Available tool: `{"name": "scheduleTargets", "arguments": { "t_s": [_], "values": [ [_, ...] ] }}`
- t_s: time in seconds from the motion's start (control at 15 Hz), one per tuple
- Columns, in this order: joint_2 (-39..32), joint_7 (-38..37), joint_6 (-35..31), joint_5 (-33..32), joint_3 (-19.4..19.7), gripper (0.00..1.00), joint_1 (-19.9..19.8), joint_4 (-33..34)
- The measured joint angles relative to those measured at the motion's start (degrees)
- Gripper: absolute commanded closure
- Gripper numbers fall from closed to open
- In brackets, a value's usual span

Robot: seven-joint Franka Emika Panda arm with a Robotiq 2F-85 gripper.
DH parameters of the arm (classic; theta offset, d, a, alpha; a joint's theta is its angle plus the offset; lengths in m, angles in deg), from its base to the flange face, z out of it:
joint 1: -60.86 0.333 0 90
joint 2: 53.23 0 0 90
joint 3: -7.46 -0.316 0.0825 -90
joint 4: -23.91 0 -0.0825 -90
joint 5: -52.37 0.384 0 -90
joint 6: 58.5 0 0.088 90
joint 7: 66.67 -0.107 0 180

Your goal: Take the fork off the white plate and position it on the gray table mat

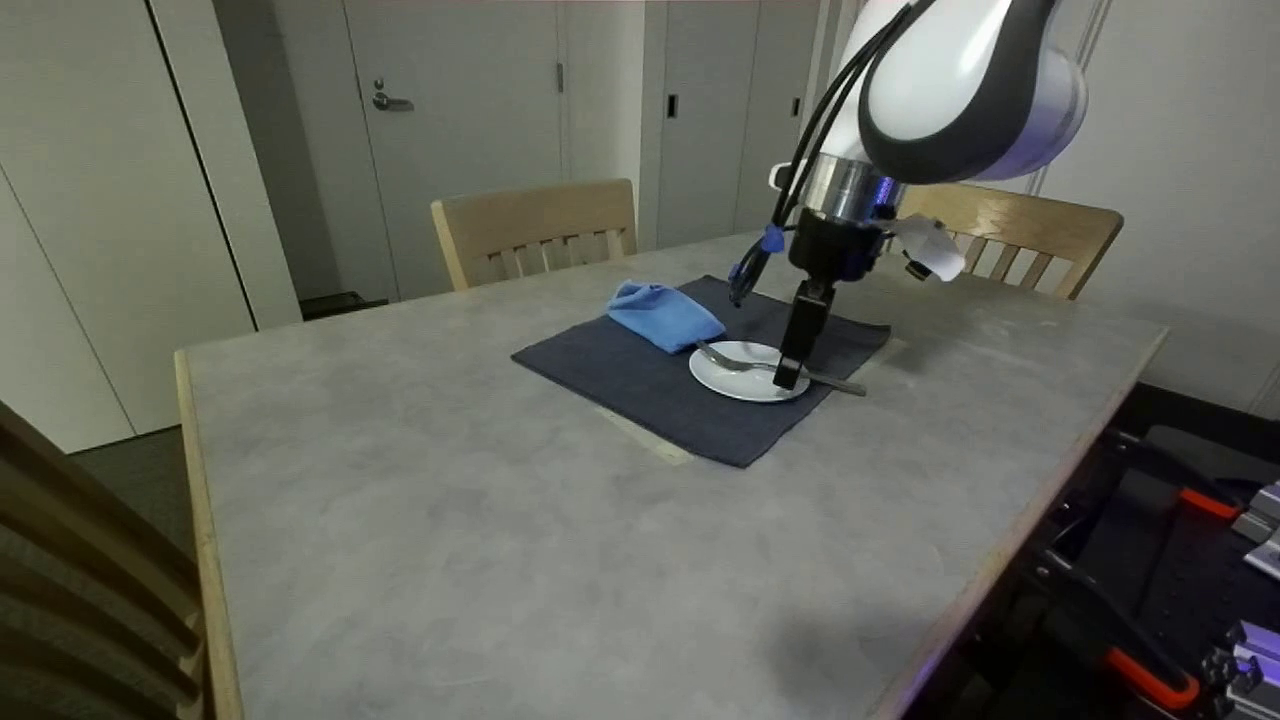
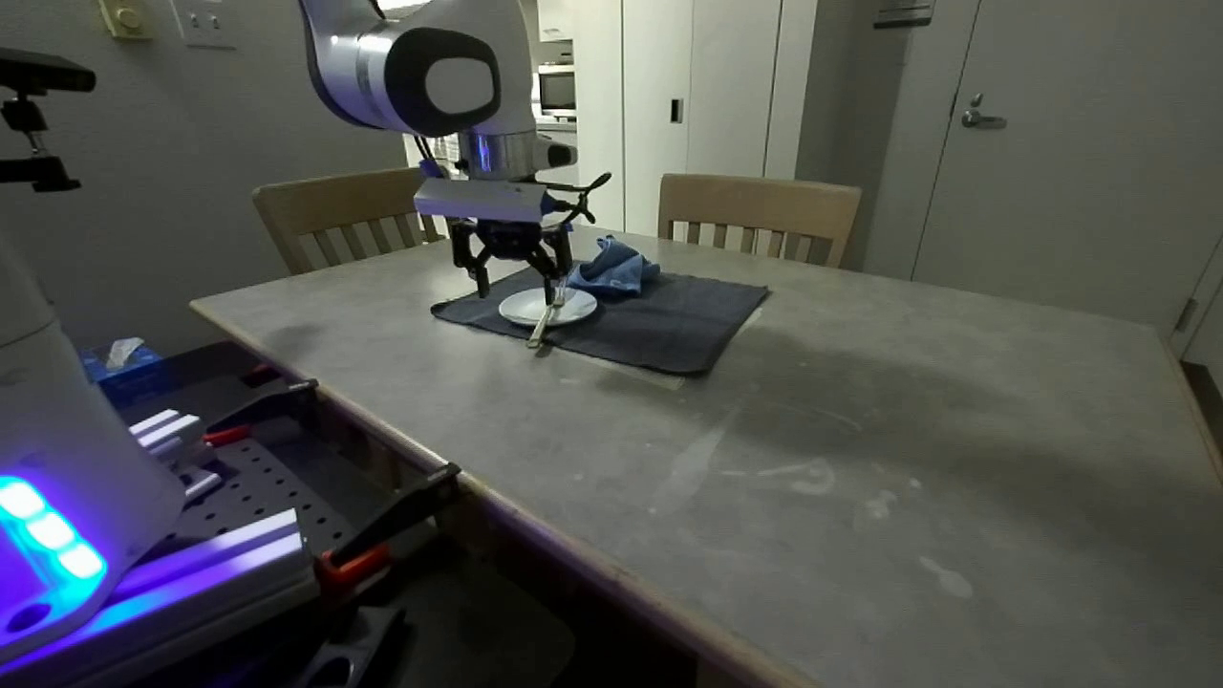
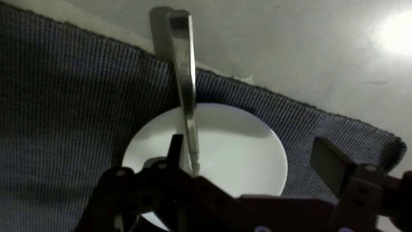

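Note:
The silvery fork [image 1: 840,384] lies across the white plate [image 1: 745,388], its handle reaching past the rim and over the mat's edge. The fork [image 2: 541,329] and plate [image 2: 519,308] also show in the other exterior picture. The plate rests on the gray table mat [image 1: 640,372]. My gripper [image 2: 516,294] is open and low over the plate. In the wrist view the gripper [image 3: 249,148] has its fingers wide apart. The fork [image 3: 186,80] runs between them, close beside the left finger; contact cannot be told. Its tine end is hidden there behind the gripper. The plate [image 3: 238,151] is partly covered.
A folded blue cloth [image 1: 665,316] lies on the mat beside the plate, near the fork's tines. Wooden chairs [image 1: 540,225] stand behind the table [image 1: 450,520]. Clamps [image 2: 396,516] and the robot's base [image 2: 67,459] are at the table's edge.

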Motion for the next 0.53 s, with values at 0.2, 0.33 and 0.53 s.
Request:
{"name": "scheduleTargets", "arguments": {
  "t_s": [0.2, 0.33, 0.53],
  "values": [
    [-2.0, -1.7, -0.1, -5.3, 1.2, 0.00, -0.2, 0.8],
    [-3.1, -2.5, -0.1, -8.3, 2.3, 0.00, -0.2, 2.0],
    [-5.0, -3.6, -0.2, -10.8, 3.2, 0.00, -0.2, 4.2]
  ]
}}
